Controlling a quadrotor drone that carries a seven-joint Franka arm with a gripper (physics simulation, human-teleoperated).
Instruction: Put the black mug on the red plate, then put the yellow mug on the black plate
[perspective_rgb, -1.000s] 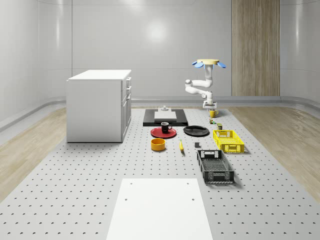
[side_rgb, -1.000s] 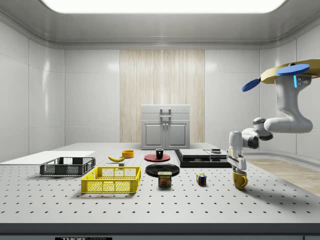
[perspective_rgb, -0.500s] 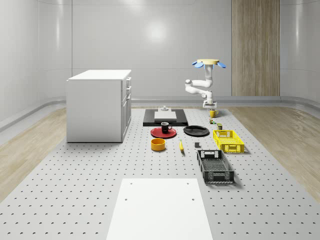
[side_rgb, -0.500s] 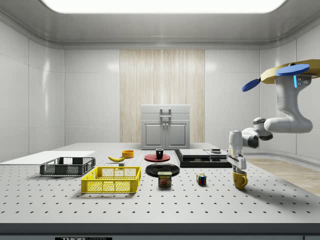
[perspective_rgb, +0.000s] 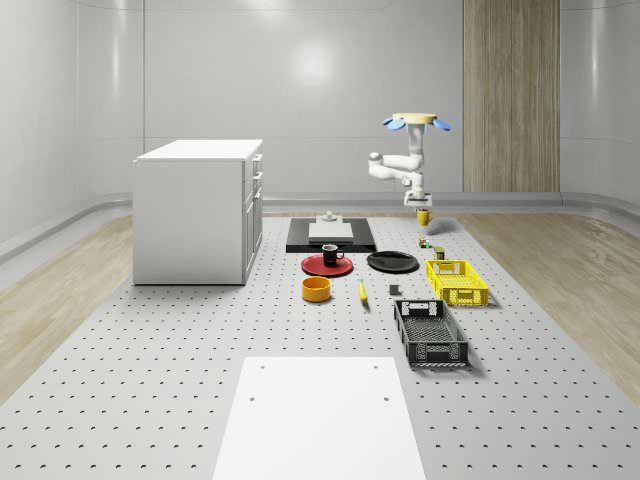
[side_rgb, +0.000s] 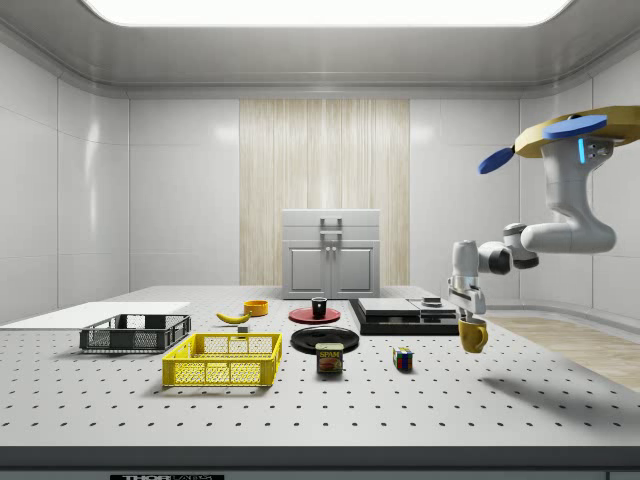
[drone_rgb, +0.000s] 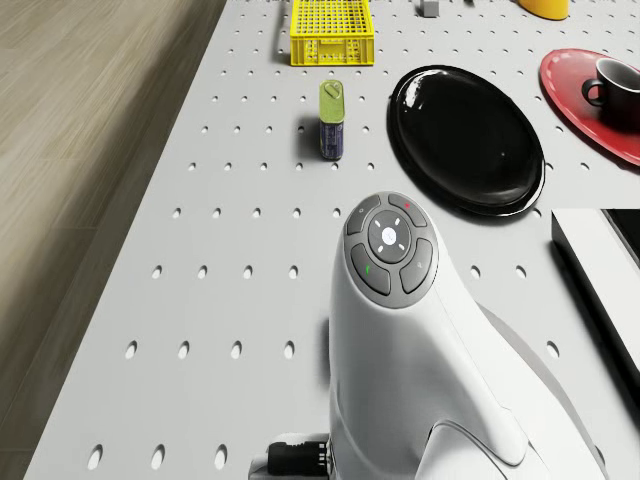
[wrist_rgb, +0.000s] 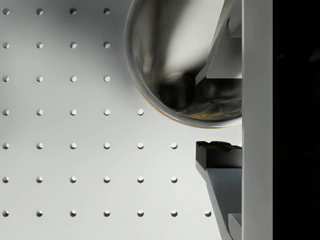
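My gripper (side_rgb: 468, 316) is shut on the rim of the yellow mug (side_rgb: 473, 336), which hangs clear of the table near its far right corner in the whole-scene view (perspective_rgb: 424, 216). In the wrist view one finger (wrist_rgb: 220, 50) reaches inside the yellow mug (wrist_rgb: 175, 55) and the other finger (wrist_rgb: 217, 156) presses from outside. The drone (perspective_rgb: 420, 121) hovers above that corner. The black mug (perspective_rgb: 331, 254) stands on the red plate (perspective_rgb: 315, 267). Beside it lies the black plate (perspective_rgb: 392, 262), bare, also in the drone view (drone_rgb: 465, 125).
A spam can (drone_rgb: 331, 120) and a Rubik's cube (side_rgb: 402, 358) stand between the mug and the black plate. A black slab (perspective_rgb: 330, 235), white cabinet (perspective_rgb: 198, 210), yellow bowl (perspective_rgb: 316, 289), banana (perspective_rgb: 362, 292), yellow basket (perspective_rgb: 457, 281) and black basket (perspective_rgb: 431, 333) are on the table.
The yellow mug has been lifted off the table in the gripper. Drone and arm have risen and shifted toward the side view's left.
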